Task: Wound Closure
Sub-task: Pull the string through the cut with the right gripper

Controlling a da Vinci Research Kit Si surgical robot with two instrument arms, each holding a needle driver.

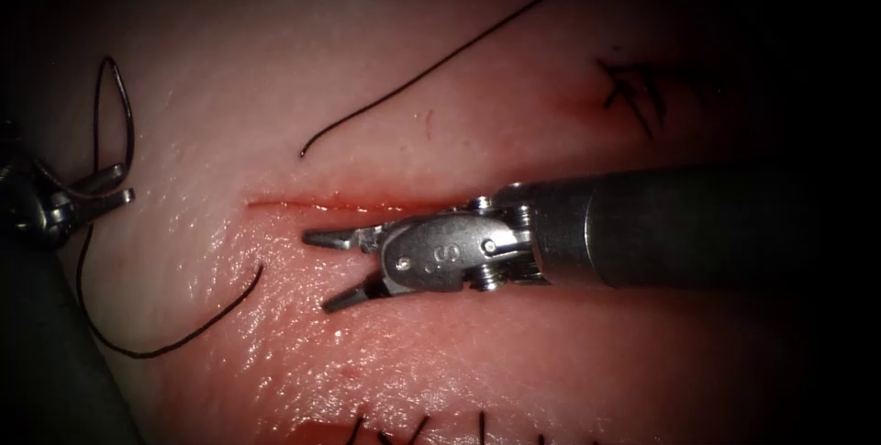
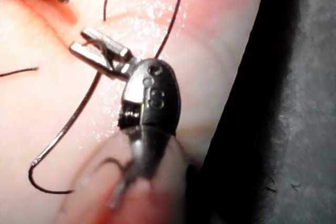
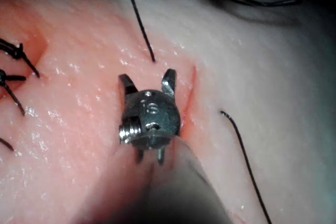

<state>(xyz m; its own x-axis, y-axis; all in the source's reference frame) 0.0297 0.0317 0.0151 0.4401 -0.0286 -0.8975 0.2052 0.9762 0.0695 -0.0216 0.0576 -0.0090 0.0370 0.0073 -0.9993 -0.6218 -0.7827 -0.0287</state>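
The tissue (image 1: pixel 275 69) carries a thin red cut (image 1: pixel 312 205) running sideways. My right tool (image 1: pixel 317 272) lies just below the cut with its jaws spread open, holding nothing; it is seen close up (image 3: pixel 146 75). At the far left, beyond the cut's left end, my left tool (image 1: pixel 126 182) is slightly open around the dark thread (image 1: pixel 156 350). That thread loops above the jaws and curves below them to a free end near the right tool. Close up, the thread (image 2: pixel 63 129) passes between the left tool's (image 2: pixel 80 40) jaws. I cannot pick out the needle.
A separate loose thread (image 1: pixel 440 60) lies across the tissue above the cut, its end near the cut's left part. Tied stitches (image 1: pixel 633 87) sit at the upper right, and more stitches (image 1: pixel 413 431) line the lower edge. Red fluid wets the tissue around the cut.
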